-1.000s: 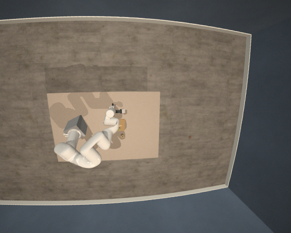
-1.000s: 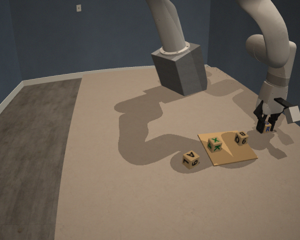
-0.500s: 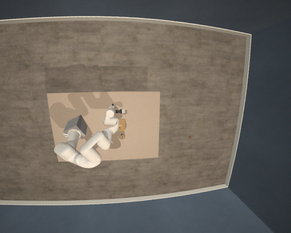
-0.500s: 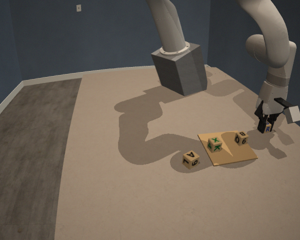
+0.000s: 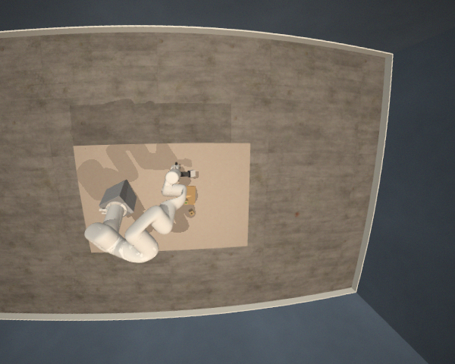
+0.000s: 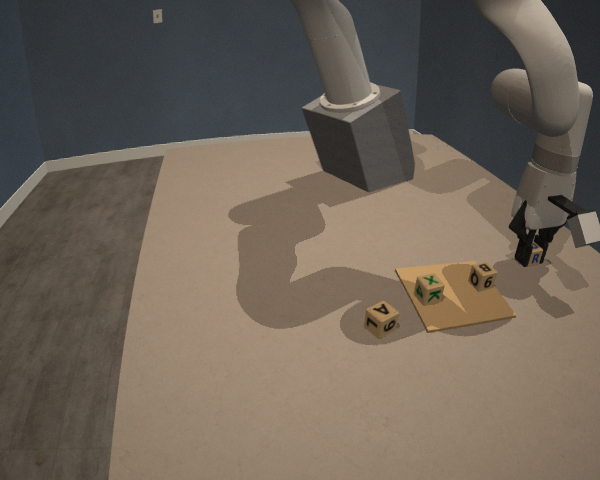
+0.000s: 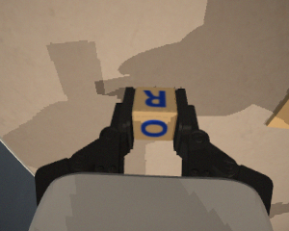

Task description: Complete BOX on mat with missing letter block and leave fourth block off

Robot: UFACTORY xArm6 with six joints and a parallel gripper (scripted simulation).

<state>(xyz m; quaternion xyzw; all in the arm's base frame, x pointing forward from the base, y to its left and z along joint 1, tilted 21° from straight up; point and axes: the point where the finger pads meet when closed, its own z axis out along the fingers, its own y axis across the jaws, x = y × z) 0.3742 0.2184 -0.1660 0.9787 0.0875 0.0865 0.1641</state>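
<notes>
Between tool [image 7: 154, 115] fingers, tan block [image 7: 155, 119], blue O, R.

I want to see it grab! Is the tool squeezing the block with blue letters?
Yes. The tool is shut on the blue-lettered block; both fingers press its sides.

- Four lettered blocks in all: two lie on the mat and two off it.
- On the mat: one block with green letters [image 6: 429, 289], X on top, and one block with black characters [image 6: 482, 275], B on top.
- Off the mat, on the table [image 6: 269, 392]: one black-lettered block [image 6: 381, 319] with A on top, and one blue-lettered block [image 7: 155, 115] between the jaws, showing R and O.
- One orange mat [image 6: 471, 310].
- One arm, with one gripper [image 6: 532, 253].
- One grey pedestal [image 6: 388, 155].
</notes>
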